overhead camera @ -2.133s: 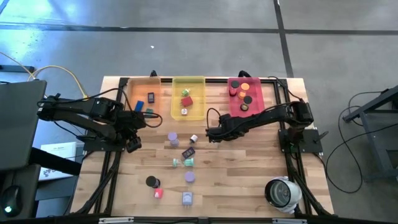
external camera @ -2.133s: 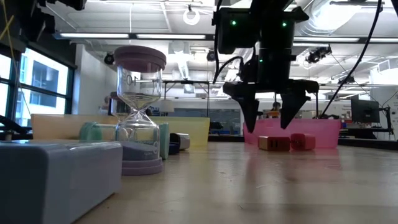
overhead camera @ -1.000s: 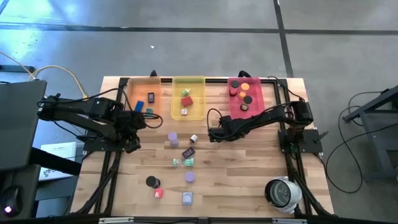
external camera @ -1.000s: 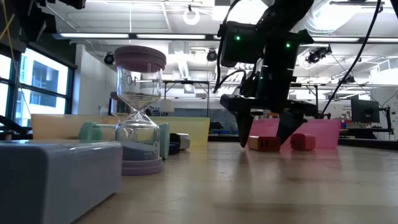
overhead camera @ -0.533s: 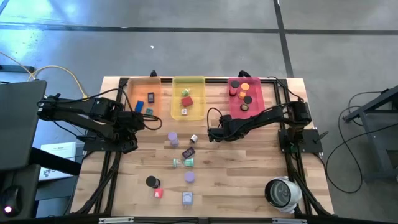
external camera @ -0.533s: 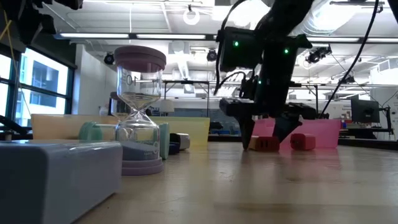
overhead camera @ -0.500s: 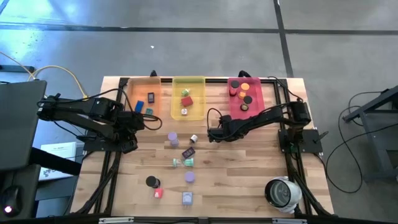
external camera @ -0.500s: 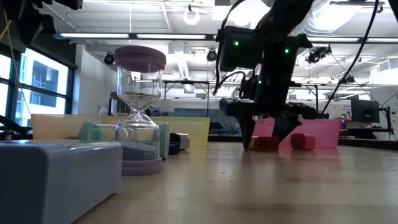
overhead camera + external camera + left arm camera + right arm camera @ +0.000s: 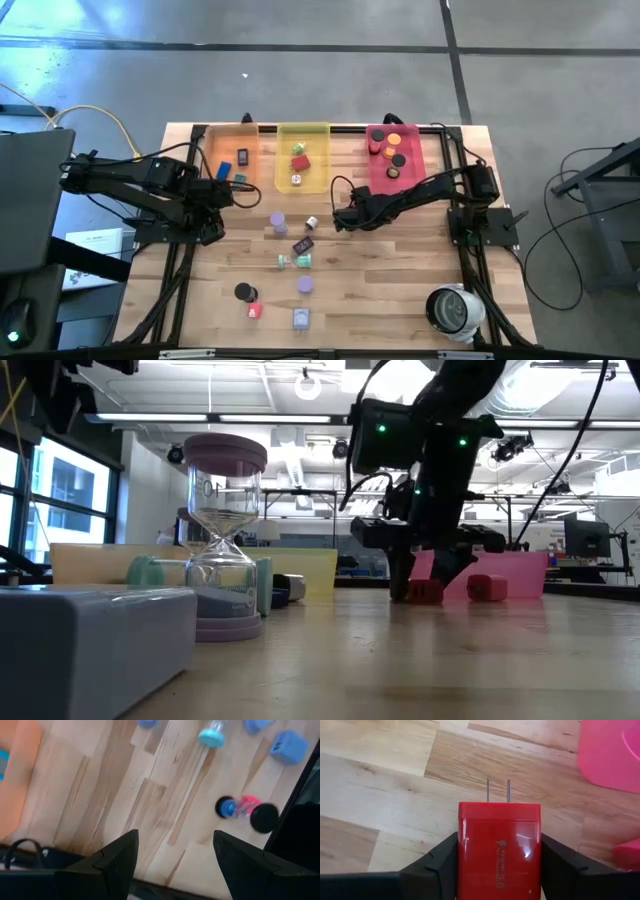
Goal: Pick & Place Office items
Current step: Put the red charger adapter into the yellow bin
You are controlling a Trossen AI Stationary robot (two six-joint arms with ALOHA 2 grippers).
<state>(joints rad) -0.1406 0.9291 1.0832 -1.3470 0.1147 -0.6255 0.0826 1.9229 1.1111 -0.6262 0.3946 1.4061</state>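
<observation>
High view: we see the right gripper point(image 9: 340, 217) low over the table point(image 9: 400, 290) centre, just in front of the yellow tray point(image 9: 303, 135) and beside the pink tray point(image 9: 420, 165). The left gripper point(image 9: 222, 200) waits at the table's left side, near the orange tray point(image 9: 222, 150). Loose office items lie in the middle and front: a purple disc point(image 9: 279, 221), a black disc point(image 9: 243, 292), a lavender cube point(image 9: 301, 319).

Low view: we note the right gripper point(image 9: 425, 585) down at the tabletop, its fingers on either side of a red block point(image 9: 425, 591). A second red piece point(image 9: 487, 588) sits just beside it, before the pink tray point(image 9: 520, 572). An hourglass point(image 9: 222, 540) stands in the foreground.

Left wrist view: the left gripper point(image 9: 175, 855) hangs with fingers spread wide, nothing between them; bare wood below.

Right wrist view: the right gripper point(image 9: 499, 865) is pinching a red plug adapter point(image 9: 499, 852), both fingers pressed against its sides, its two prongs pointing away over the wood. A pink tray corner point(image 9: 612, 750) lies near.
</observation>
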